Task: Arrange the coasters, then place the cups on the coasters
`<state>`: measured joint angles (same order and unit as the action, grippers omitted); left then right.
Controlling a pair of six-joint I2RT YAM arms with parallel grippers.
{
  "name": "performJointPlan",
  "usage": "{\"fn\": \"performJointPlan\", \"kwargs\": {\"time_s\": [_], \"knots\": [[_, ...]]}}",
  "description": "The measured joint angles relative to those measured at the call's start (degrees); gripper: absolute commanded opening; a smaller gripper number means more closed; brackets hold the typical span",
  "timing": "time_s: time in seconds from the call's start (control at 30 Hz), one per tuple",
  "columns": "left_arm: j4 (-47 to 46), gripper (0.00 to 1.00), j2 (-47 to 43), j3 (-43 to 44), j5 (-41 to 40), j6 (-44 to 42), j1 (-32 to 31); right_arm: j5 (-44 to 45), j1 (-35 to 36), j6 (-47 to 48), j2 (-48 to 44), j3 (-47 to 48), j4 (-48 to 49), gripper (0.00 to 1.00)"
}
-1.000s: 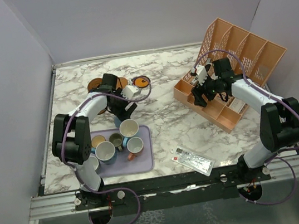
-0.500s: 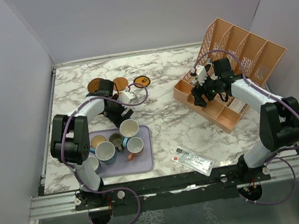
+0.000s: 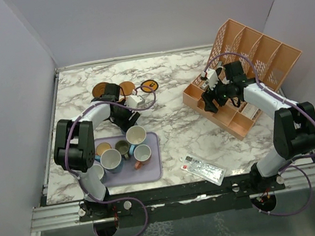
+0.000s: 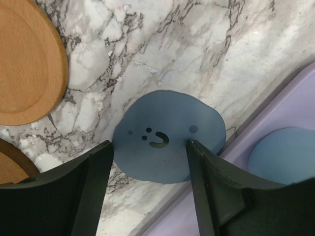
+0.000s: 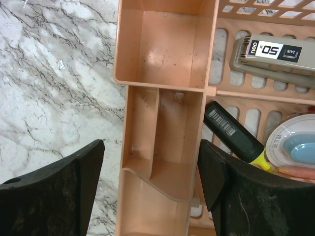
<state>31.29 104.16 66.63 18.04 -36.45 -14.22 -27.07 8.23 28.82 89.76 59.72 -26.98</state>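
A grey-blue coaster (image 4: 170, 160) with a smiley cut-out lies on the marble, its near right edge up on the lavender tray's rim. My left gripper (image 4: 150, 143) (image 3: 123, 118) hangs over it with jaws apart. One fingertip (image 4: 109, 150) is at its left edge and the other overlaps its right part. Beyond lie a tan-orange coaster (image 4: 24, 64) (image 3: 127, 87), a dark brown coaster (image 3: 101, 91) and an orange coaster with a black mark (image 3: 149, 86). Several cups (image 3: 136, 135) stand on the tray, a light blue one (image 4: 288, 155) close by. My right gripper (image 5: 150, 147) (image 3: 217, 98) is open and empty.
The lavender tray (image 3: 155, 167) sits near the left arm's base. The orange slotted organiser (image 3: 254, 50) (image 5: 167, 44) lies under the right gripper, holding a stapler (image 5: 275, 54), a highlighter (image 5: 234, 135) and a tape roll (image 5: 295, 142). A flat packet (image 3: 202, 170) lies near the front edge.
My left gripper came down a little near the tray's far edge, and its jaws have narrowed. The right arm has not moved.
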Motion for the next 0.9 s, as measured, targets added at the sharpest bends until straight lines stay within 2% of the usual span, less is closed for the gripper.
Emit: {"fn": "performJointPlan", "kwargs": {"time_s": [0.4, 0.5, 0.73, 0.9], "knots": [[-3.89, 0.47, 1.42, 0.76, 1.97, 1.95, -1.51, 0.02, 0.00, 0.02, 0.00, 0.02, 0.00, 0.76], [-4.39, 0.47, 2.16, 1.62, 2.10, 2.54, -2.93, 0.02, 0.00, 0.02, 0.00, 0.02, 0.00, 0.76], [-5.42, 0.55, 3.32, 2.82, 2.58, 3.63, -4.55, 0.00, 0.00, 0.02, 0.07, 0.02, -0.02, 0.76], [-4.55, 0.60, 2.80, 2.84, 4.00, 4.31, -2.71, 0.00, 0.00, 0.02, 0.46, 0.07, -0.02, 0.76]]}}
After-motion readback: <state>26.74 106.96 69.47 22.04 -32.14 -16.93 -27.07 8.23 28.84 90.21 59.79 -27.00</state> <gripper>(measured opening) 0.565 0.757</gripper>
